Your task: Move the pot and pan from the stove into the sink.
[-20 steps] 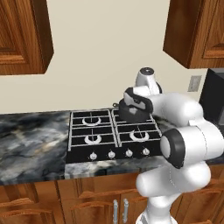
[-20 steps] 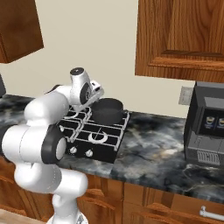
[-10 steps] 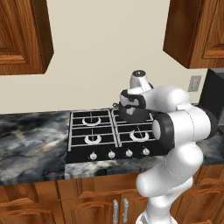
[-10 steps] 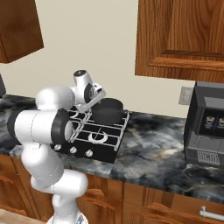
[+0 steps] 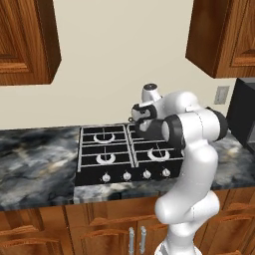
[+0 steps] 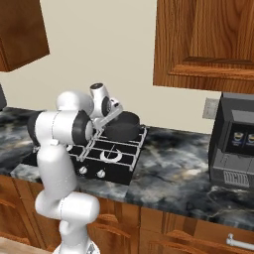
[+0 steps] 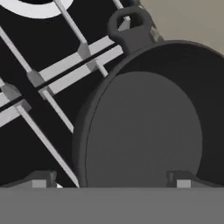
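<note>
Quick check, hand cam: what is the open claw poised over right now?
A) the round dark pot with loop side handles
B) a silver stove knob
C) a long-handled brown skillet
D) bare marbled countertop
A: the hand view looks straight down into the round dark grey pot, its small loop handle at the rim, with the open claw fingertips spread wide at its near edge over the black gas stove grates.

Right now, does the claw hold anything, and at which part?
Nothing is held. The claw is open above the pot on the stove.
</note>
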You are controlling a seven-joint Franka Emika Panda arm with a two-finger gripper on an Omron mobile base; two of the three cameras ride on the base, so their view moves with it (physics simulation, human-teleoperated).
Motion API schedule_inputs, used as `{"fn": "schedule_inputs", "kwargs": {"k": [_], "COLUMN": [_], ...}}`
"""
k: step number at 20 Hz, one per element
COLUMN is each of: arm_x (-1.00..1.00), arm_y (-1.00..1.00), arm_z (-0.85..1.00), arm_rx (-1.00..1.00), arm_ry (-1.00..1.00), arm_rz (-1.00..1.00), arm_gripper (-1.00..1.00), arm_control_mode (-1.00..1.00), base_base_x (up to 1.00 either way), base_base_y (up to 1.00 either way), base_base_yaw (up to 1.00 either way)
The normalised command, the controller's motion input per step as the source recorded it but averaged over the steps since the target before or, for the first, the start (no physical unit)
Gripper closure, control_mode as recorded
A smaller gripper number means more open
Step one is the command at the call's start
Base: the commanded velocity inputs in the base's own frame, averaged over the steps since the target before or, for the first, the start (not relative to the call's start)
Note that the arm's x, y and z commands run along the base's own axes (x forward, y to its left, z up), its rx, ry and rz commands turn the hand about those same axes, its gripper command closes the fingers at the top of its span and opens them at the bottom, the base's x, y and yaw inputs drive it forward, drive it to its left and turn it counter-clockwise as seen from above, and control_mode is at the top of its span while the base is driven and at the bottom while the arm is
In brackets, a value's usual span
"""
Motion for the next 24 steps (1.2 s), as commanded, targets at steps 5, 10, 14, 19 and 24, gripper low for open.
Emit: {"fn": "schedule_inputs", "kwargs": {"k": [5, 10, 14, 19, 24], "arm_x": [0.48, 0.4, 0.33, 0.08, 0.0], "arm_y": [-0.01, 0.0, -0.02, -0.02, 0.0], "arm_z": [-0.34, -0.34, -0.37, -0.31, 0.0], "arm_rx": [0.0, -0.01, -0.02, -0.03, 0.0], "arm_ry": [0.12, 0.12, 0.12, 0.1, 0.0], "arm_rz": [0.0, 0.0, 0.0, 0.0, 0.0], "arm_gripper": [-1.0, -1.0, -1.0, 1.0, 1.0], "arm_control_mode": [-1.0, -1.0, -1.0, -1.0, -1.0], "base_base_x": [0.0, 0.0, 0.0, 0.0, 0.0], "base_base_y": [0.0, 0.0, 0.0, 0.0, 0.0], "base_base_yaw": [0.0, 0.0, 0.0, 0.0, 0.0]}}
